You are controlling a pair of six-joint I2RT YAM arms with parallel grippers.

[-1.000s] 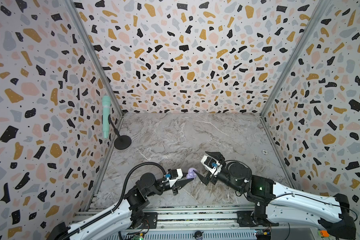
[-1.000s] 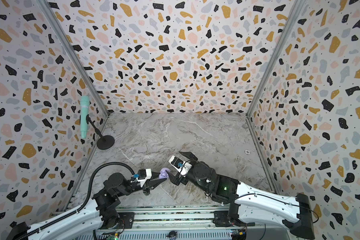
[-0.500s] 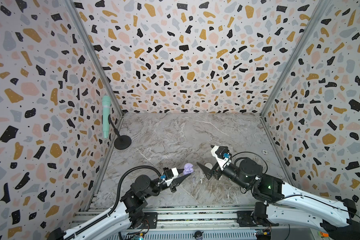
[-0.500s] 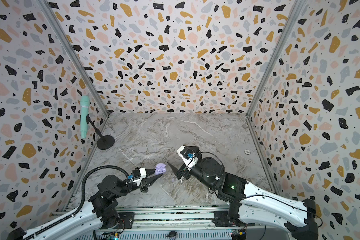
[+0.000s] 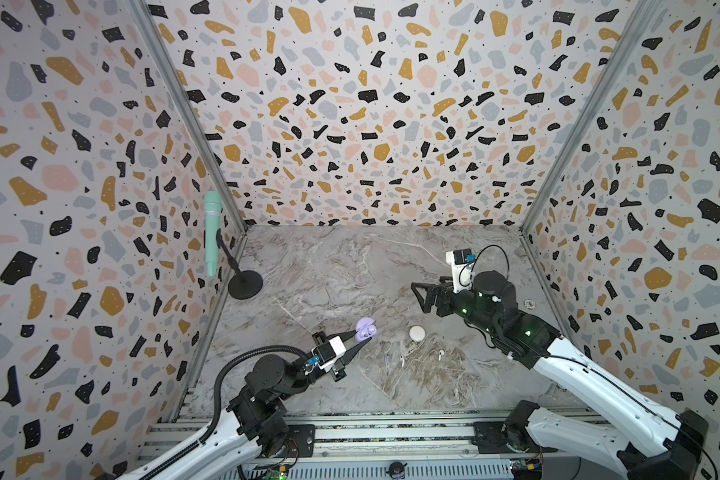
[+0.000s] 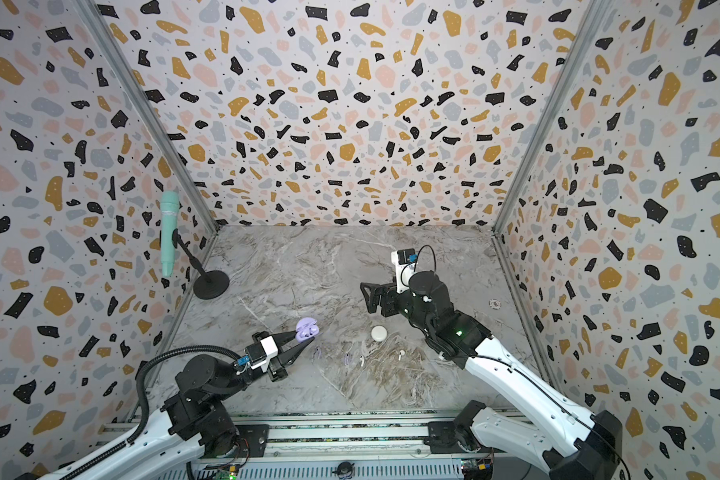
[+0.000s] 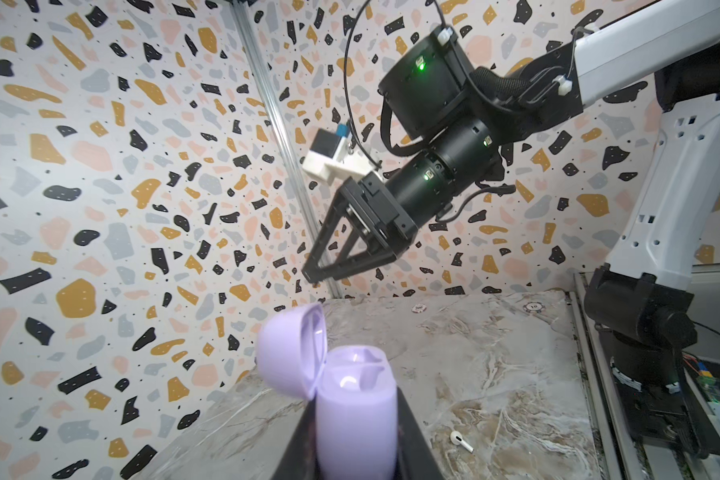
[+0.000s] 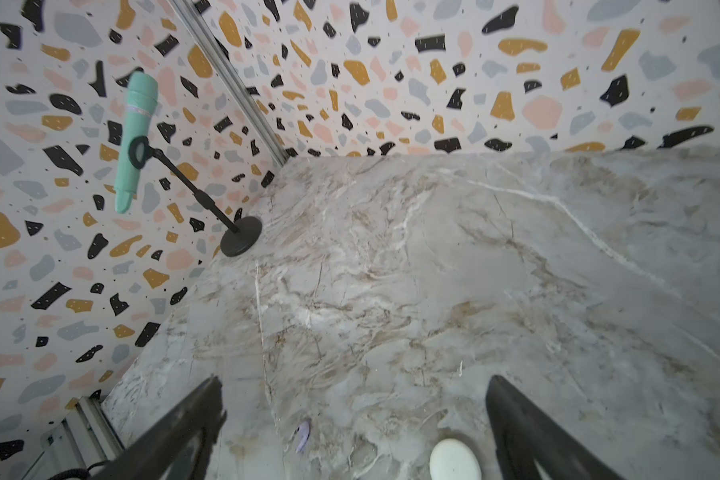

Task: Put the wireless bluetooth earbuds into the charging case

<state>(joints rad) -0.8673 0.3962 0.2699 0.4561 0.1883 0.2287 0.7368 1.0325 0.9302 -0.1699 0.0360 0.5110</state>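
I count two smooth rounded cases: lavender case (image 7: 354, 415), open, in my left fingers (image 7: 294, 457); white case (image 5: 417, 333) at its three o'clock. Four stemmed earbuds (image 6: 400, 354); right fingers (image 8: 524, 428) wide.

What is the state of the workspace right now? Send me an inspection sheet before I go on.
Surface: marble-pattern tabletop, no spill seen.
Job's things: lavender case, lid open, no earbud seen inside; white case closed on the tabletop; white earbuds and lavender earbuds loose on the tabletop.
Clutter: poker chip by the right wall; mint microphone on a black stand, back left.
Grippers: left gripper shut on the lavender case; right gripper open, empty.
Cables: black hose along the left arm; thin cable loop at the right wrist.
Surroundings: terrazzo-print walls on three sides; metal rails in front.
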